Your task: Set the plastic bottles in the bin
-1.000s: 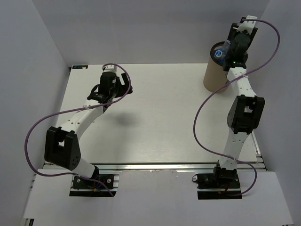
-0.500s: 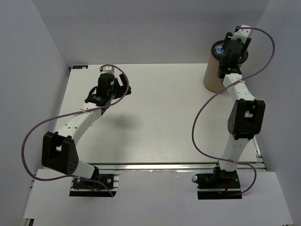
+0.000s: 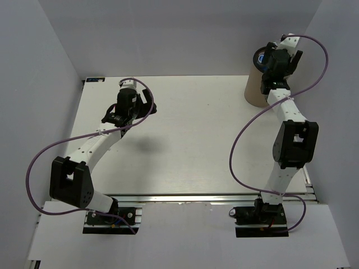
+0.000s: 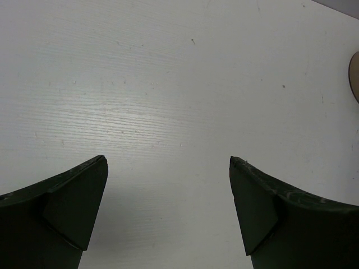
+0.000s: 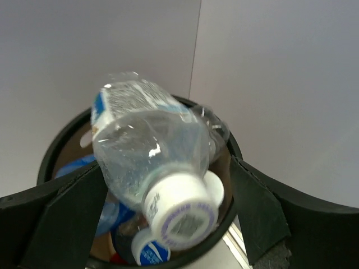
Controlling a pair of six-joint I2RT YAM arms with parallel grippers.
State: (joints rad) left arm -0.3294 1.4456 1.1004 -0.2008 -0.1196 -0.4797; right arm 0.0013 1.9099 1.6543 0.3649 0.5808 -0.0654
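My right gripper hangs over the tan bin at the back right. In the right wrist view its jaws stand wide apart. A clear plastic bottle with a white cap lies between them, over the bin's dark rim, cap towards the camera and slightly blurred. The right finger is clear of it; I cannot tell whether the left finger touches it. Other bottles lie inside the bin, one with a blue-and-white cap. My left gripper is open and empty over the bare table.
The bin stands in the table's back right corner, close to the grey walls. A tan edge shows at the far right of the left wrist view. The white table lies between the two arms.
The right gripper has moved down above the bin's opening. The left arm shifted slightly left in the first half second, then stayed still.
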